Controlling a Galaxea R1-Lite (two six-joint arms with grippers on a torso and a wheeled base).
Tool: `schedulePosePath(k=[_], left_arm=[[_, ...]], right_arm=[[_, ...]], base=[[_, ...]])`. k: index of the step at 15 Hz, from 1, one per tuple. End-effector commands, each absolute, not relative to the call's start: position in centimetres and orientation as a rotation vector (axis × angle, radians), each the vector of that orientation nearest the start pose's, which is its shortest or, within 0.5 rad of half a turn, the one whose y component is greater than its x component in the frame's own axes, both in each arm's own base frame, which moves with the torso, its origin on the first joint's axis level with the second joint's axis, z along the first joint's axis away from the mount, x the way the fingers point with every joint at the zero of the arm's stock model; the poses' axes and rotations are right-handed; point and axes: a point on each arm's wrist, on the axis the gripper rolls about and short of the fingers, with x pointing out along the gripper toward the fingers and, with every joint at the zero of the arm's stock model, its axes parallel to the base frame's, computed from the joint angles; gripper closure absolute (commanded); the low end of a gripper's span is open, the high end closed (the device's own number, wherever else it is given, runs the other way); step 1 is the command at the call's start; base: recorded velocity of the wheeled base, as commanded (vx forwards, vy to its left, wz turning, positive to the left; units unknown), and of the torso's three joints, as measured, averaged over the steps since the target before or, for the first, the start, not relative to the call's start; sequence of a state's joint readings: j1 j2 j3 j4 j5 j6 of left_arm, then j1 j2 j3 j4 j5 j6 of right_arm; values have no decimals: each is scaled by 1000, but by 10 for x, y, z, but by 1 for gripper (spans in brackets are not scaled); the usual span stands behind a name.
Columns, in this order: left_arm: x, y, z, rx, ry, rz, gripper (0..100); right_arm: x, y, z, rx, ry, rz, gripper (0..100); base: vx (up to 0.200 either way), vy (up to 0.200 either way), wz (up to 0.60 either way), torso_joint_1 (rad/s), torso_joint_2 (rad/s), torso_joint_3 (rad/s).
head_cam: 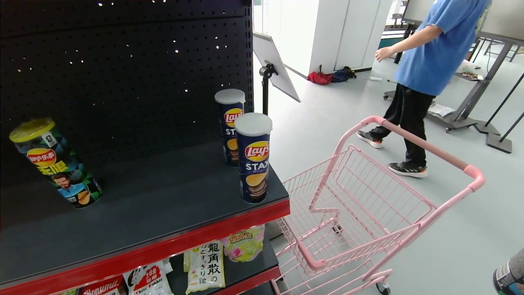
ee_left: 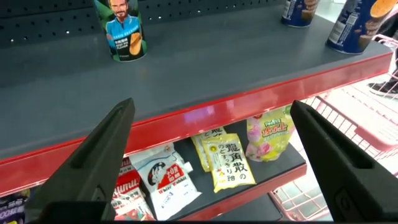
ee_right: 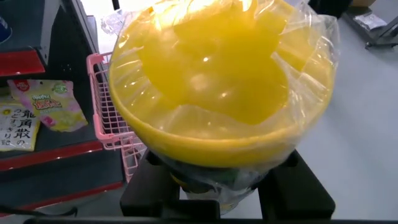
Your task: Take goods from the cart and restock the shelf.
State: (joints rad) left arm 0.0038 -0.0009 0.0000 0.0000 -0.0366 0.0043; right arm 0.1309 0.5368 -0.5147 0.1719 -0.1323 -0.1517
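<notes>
A white board (head_cam: 275,65) tilts on a black pole stand (head_cam: 265,96) set on the grey floor (head_cam: 319,123). Farther back, at the foot of tall white cabinets (head_cam: 352,32), lies a red and dark bundle (head_cam: 330,76) (cloth or bags, hard to tell). Toward the floor's far right edge stand black metal frames (head_cam: 475,102), with papers (head_cam: 441,110) on one low base.

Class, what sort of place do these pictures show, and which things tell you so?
Probably a mock shop set up inside a workspace: a red-edged shelf holds chip cans, snack packets lie on the shelf below, and a pink cart stands beside it.
</notes>
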Motion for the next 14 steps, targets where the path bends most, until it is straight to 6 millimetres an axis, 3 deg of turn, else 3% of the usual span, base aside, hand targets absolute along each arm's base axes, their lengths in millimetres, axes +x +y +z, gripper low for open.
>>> schedulePosePath(k=[1, 8, 14], left_arm=[[-23, -1, 75, 5, 0, -32, 0], [-23, -1, 76, 6, -2, -31, 0], [-23, -1, 75, 6, 0, -32, 0]], right_arm=[[20, 0, 204, -178, 201, 8, 100], [18, -1, 201, -178, 201, 11, 100], [-8, -2, 180, -153, 109, 125, 100]], base=[[0, 0, 600, 17, -27, -12], [0, 0, 600, 10, -2, 0], [0, 0, 0, 0, 0, 0]])
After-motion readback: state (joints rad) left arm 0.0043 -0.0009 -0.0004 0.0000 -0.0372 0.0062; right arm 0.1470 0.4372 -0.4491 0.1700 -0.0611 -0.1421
